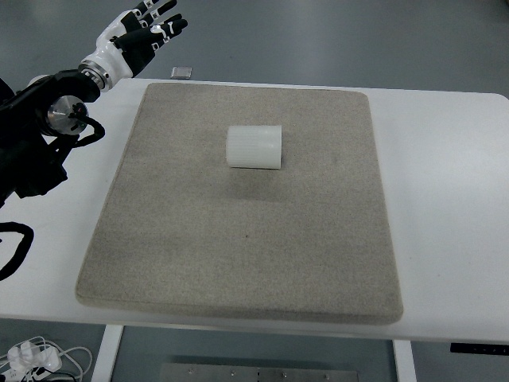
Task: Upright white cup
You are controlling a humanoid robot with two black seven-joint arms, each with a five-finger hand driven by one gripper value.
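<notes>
A white ribbed cup [254, 147] lies on its side on the grey felt mat [238, 239], a little above the mat's middle, its axis running left to right. My left hand [147, 28] hovers over the table's far left corner, well up and left of the cup, with fingers spread and nothing in them. The black left arm [36, 135] comes in from the left edge. No right arm shows in the head view.
The mat covers most of the white table [445, 207]. A small dark flat object [181, 72] lies at the table's far edge, just right of my left hand. White cables [32, 356] hang below the near left corner.
</notes>
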